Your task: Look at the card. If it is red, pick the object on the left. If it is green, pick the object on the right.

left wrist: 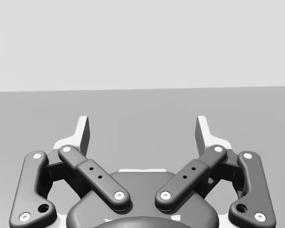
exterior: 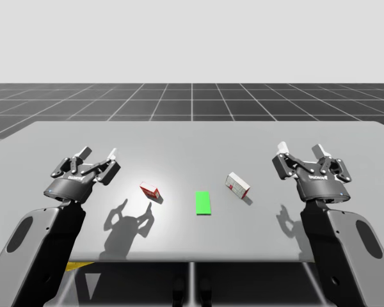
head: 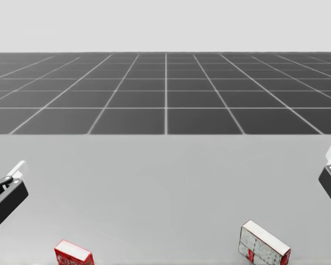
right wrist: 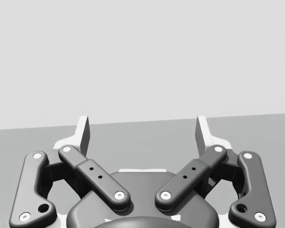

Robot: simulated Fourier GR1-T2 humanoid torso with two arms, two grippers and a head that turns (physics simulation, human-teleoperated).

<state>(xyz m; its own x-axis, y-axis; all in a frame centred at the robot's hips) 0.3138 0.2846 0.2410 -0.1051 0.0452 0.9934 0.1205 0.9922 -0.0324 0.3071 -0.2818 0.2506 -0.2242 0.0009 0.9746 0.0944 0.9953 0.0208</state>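
Table [exterior: 198,144], green card [exterior: 203,203], red box [exterior: 150,191], white box [exterior: 237,185]

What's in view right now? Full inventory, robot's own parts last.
card: 1, green, flat on the table between the two boxes
red box: 1, red with a white patch, left of the card
white box: 1, white with red edges, right of the card
table: 1, grey, carries the card and both boxes
floor: 1, dark with a light grid, beyond the table
left gripper: 1, dark with white fingertips, open, holds nothing, over the table left of the red box
right gripper: 1, dark with white fingertips, open, holds nothing, over the table right of the white box
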